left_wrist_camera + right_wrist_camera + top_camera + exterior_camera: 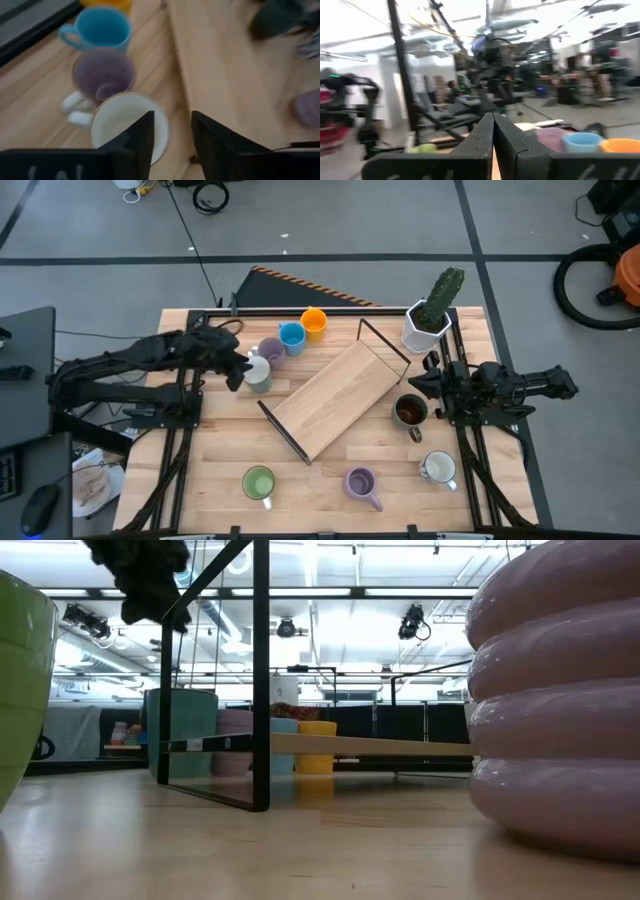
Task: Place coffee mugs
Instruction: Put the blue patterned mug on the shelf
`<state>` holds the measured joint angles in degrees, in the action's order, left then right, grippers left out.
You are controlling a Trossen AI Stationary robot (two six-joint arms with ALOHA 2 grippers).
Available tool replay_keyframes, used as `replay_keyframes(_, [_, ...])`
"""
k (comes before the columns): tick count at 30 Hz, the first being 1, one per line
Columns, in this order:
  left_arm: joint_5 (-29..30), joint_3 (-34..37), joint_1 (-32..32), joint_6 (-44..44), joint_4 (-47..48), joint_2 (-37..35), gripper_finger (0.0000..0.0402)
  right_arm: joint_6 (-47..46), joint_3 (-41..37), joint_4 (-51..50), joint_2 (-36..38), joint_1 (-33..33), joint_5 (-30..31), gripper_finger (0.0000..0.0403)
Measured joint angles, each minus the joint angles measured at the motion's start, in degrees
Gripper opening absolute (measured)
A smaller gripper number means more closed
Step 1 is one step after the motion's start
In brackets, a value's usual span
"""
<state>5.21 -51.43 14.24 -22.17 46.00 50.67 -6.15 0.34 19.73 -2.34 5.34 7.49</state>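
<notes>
Place: robotics lab
Evidence: ceiling lights, grey floor, loose cables, wooden table

We see the left gripper, fingers parted, directly over the white mug's rim. Touching the white mug stands a lilac mug; beyond that, a blue mug. A wooden board lies beside the white mug.
</notes>
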Motion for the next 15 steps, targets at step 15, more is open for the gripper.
replay_keyframes(15, [-2.47,-21.09,-0.82,0.02,18.84,27.45,0.0189,9.46,4.86,1.64,-15.76,-3.54,3.54,0.0062])
